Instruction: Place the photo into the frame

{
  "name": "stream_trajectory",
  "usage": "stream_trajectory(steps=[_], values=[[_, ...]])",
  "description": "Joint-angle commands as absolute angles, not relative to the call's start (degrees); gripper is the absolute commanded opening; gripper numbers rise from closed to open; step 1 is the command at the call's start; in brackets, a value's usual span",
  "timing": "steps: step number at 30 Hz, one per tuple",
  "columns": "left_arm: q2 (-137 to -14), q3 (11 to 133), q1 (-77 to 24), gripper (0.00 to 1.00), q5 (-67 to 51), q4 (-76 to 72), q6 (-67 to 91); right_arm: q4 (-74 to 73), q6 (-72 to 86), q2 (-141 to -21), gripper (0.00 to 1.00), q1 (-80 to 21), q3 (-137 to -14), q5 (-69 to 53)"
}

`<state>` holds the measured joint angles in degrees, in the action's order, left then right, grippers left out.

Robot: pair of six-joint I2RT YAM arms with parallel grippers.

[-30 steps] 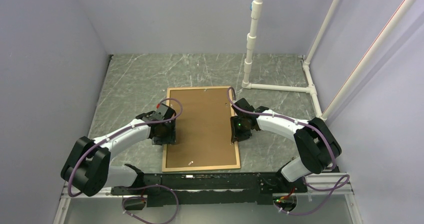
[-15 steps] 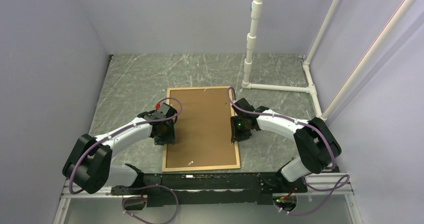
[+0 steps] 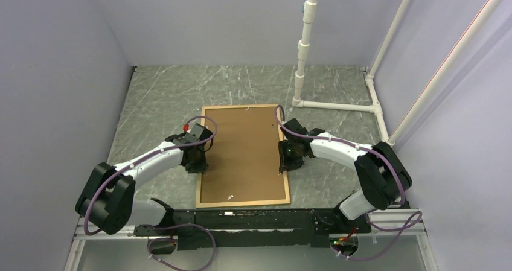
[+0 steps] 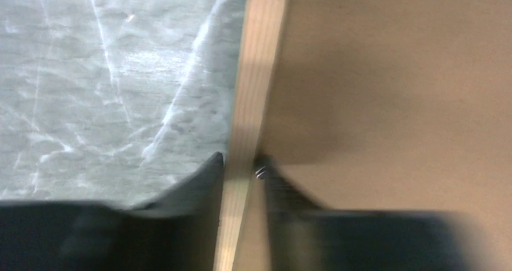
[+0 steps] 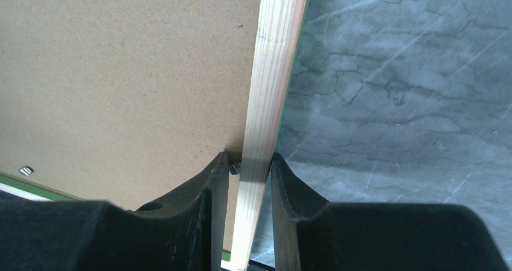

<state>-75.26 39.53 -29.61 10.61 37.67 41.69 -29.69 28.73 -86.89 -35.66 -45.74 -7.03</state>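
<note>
Since the frame (image 5: 275, 72) lay flat on the worktop (image 3: 163, 96) with its light wood face up, each tool met it from above, one per long rail. The frame's long axis ran away from the arm bases, so each rail passed lengthwise between a tool's fingers.

Right tool (image 5: 249, 156): fingers pressed against both sides of the right rail, gripping it. The board lay to its inner side and bare worktop to its outer side.

Left tool (image 4: 242, 159): fingers astride the left rail, the outer one against the wood and the inner one just beside it. Whether it truly clamped could not be told.

Neither arm was nearer; the tools sat roughly level, nearer the arm-side end of the rails.

Contents of the frame: a brown backing board (image 3: 244, 156) filled the opening edge to edge. The photo showed in no camera, and whether it sat beneath the board could not be told.

Judgement: any lift or turn would have to be shared between opposite rails, and a loose left hold could let the frame tilt.
</note>
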Motion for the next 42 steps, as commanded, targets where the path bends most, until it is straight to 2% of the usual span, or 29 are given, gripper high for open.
stream_trajectory(steps=[1,17,18,20,22,27,30,33,37,42], values=[[-75.10,39.22,-28.47,0.00,13.89,41.35,41.68,-28.49,26.46,-90.13,0.00,-36.19,-43.14,-5.28],[-68.62,39.93,-25.05,0.00,7.93,42.29,40.63,-29.80,27.07,-89.19,0.00,-36.19,-45.50,-4.61],[-67.72,40.11,-24.81,0.02,7.29,41.77,40.61,-30.10,27.15,-88.72,0.00,-36.12,-45.83,-4.43],[-65.81,40.25,-24.05,0.14,6.02,41.18,40.78,-30.59,27.24,-88.10,0.00,-36.10,-46.64,-4.30],[-63.77,40.26,-23.12,0.29,4.35,40.52,40.80,-31.04,27.25,-87.58,0.07,-35.89,-47.52,-4.47],[-58.92,39.84,-21.36,0.53,1.77,39.56,40.40,-30.69,26.66,-86.76,0.30,-35.60,-50.14,-4.61],[-57.19,39.64,-20.57,0.66,0.90,39.49,39.97,-30.67,26.09,-87.31,0.48,-35.34,-52.35,-3.73],[-56.12,39.29,-19.90,0.75,0.53,39.05,39.31,-31.05,25.07,-88.78,0.65,-34.98,-55.14,-3.00],[-55.53,39.10,-19.44,0.80,-0.80,38.70,38.89,-31.75,23.59,-91.39,0.83,-34.13,-59.61,-0.64],[-55.99,39.06,-19.25,0.83,-0.74,38.72,38.31,-32.25,21.91,-95.25,0.97,-31.44,-65.76,2.45]])
